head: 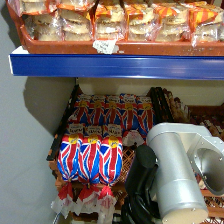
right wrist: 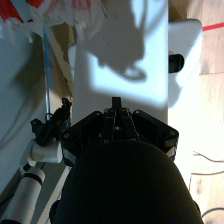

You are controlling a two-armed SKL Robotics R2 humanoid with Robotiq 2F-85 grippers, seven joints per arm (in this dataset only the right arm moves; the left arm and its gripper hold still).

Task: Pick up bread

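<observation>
Right arm (head: 172, 175) beside crate | claw state: cannot tell | bread (head: 90, 159): soft, light, slippery bag; grip mid-loaf gently

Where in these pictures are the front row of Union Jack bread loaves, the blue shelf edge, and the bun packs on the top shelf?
Union Jack bread loaves (head: 90, 159), head view, on the middle loaf's flag wrapper.
Blue shelf edge (head: 115, 65), head view, on its front face.
Bun packs (head: 125, 20), head view, on a central pack's clear wrapper.
</observation>
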